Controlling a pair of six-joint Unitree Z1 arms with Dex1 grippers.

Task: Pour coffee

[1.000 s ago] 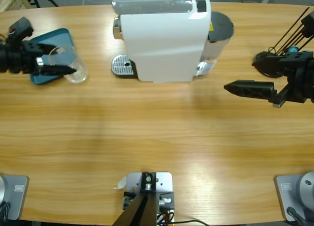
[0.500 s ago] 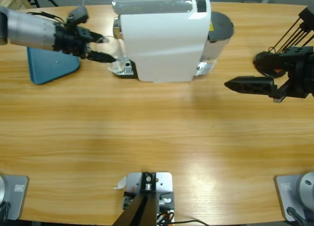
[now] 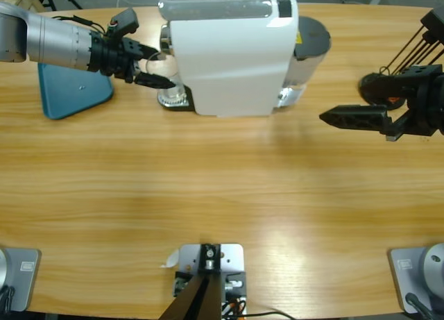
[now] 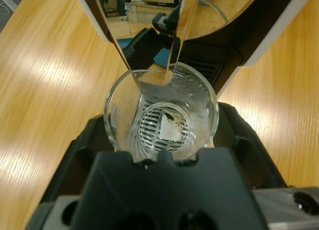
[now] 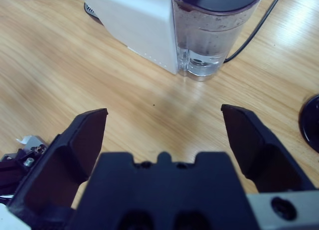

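- Clear glass is seen in the left wrist view: a small glass [image 4: 161, 113] is between the opening jaws of the left gripper [image 4: 162, 157], standing on the round slotted drip grille [image 4: 160, 124] of the coffee machine [image 3: 232, 56], under its shiny spout [image 4: 172, 35].
- No pool of coffee can be made out in the glass; only dark specks and a pale patch show at its bottom, and whether liquid lies there cannot be told.
- In the high view the left gripper [image 3: 154, 69] is reached in from the far left, its jaws opening around the glass [image 3: 173, 92] at the left end of the white machine.
- A teal tray [image 3: 73, 91] lies on the table [image 3: 222, 195] just left of the machine, under the left arm.
- The right gripper [image 3: 331, 116] is held above the table at the right, well apart from the machine, touching nothing.
- In the right wrist view its jaws are spread wide with nothing between them; the right gripper [image 5: 163, 127] is pointed towards the machine's water tank [image 5: 214, 30], with a black cable [image 5: 256, 28] beside it.
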